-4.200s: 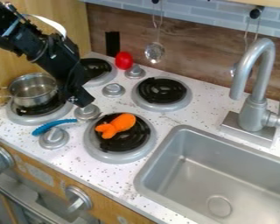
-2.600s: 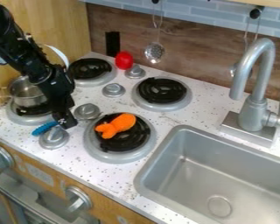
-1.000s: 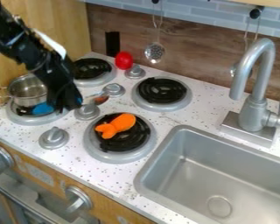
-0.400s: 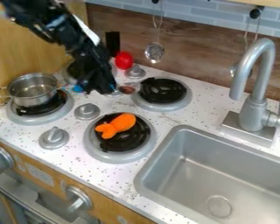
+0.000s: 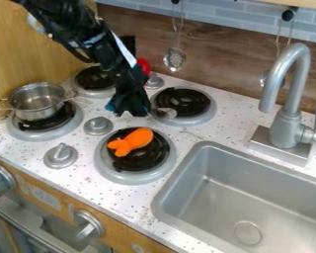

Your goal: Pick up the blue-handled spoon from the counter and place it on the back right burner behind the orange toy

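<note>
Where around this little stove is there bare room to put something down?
The white counter is bare between the rear right burner and the faucet base, and from the burner under the orange toy toward the counter's front edge. The sink looks empty too. It's crowded around the gripper and spoon.

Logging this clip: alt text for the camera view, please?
A black two-finger gripper holds a blue-handled metal spoon above a white speckled counter. A lumpy orange toy lies on a black coil burner; a small silver pot stands on another, left; a grey metal sink, right.
</note>
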Tool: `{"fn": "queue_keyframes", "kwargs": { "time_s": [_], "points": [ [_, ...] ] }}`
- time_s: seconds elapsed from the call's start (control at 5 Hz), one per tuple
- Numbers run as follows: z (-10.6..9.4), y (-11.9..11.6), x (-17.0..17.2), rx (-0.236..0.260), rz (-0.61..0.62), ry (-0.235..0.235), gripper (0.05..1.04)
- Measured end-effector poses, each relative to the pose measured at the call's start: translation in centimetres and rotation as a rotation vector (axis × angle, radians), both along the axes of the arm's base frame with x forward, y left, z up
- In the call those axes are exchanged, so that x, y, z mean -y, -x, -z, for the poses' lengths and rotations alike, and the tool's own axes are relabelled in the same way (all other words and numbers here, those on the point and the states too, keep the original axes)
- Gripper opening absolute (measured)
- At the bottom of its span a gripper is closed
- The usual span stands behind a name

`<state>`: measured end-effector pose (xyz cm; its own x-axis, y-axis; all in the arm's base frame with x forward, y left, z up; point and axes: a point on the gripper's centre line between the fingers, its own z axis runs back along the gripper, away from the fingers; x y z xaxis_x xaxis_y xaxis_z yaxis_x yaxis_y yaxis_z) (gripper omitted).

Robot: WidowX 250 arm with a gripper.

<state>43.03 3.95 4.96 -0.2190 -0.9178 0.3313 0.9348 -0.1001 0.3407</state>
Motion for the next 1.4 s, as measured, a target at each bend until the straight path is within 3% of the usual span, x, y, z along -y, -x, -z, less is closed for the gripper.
{"fn": "queue_keyframes", "kwargs": {
  "time_s": [0.4, 0.6, 1.0, 1.2, 1.4],
  "points": [
    [1.8, -0.3, 0.3, -0.005, 0.016, -0.027, 0.165],
    [1.5, -0.9, 0.9, 0.012, 0.029, -0.026, 0.165],
    [-1.0, -3.4, 2.1, 0.094, 0.032, -0.028, 0.165],
    [-2.2, -4.6, 2.7, 0.138, 0.047, 0.011, 0.165],
    [-1.0, -5.0, 2.6, 0.205, 0.086, -0.032, 0.165]
  ]
}}
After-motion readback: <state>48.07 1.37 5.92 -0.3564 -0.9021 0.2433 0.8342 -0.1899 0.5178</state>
